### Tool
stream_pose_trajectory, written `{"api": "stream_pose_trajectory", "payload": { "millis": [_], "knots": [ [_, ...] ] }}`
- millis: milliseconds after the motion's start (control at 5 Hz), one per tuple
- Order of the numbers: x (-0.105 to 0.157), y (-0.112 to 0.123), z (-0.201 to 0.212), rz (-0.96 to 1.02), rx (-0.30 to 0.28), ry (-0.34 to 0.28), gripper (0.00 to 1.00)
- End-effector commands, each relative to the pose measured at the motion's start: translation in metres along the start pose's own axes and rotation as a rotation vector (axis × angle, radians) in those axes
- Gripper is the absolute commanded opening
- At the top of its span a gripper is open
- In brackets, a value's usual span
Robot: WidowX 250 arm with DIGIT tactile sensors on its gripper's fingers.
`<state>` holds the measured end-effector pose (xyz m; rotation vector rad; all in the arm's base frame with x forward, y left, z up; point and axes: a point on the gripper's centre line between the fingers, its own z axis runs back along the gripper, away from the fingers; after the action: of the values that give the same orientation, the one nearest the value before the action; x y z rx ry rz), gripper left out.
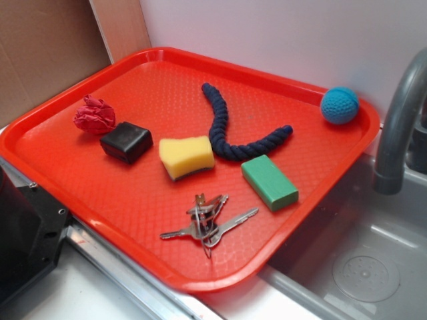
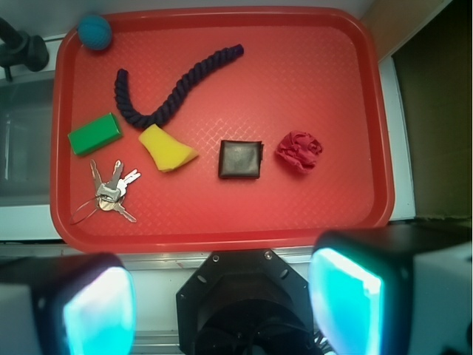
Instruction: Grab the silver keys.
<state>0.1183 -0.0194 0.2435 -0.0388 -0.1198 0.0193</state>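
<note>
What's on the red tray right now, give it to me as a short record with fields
tray: red tray beside a sink
target: silver keys splayed near the front edge, untouched
nearest neighbours: green block and yellow sponge, both apart from the keys
other items: dark blue rope, black block, red crumpled cloth, blue crochet ball at a corner
end effector: end effector open, off the tray, holding nothing
</note>
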Motion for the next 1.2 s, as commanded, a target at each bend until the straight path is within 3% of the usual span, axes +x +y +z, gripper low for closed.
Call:
{"api": "stream_pose_trajectory", "payload": {
  "millis": [0, 200, 1000],
  "knots": [
    [0.000, 0.000, 0.000, 0.000, 0.000, 0.000, 1.00],
    [0.015, -0.024, -0.018, -0.035, 0.092, 0.067, 1.00],
    [0.015, -0.024, -0.018, -0.035, 0.092, 0.067, 1.00]
  ]
}}
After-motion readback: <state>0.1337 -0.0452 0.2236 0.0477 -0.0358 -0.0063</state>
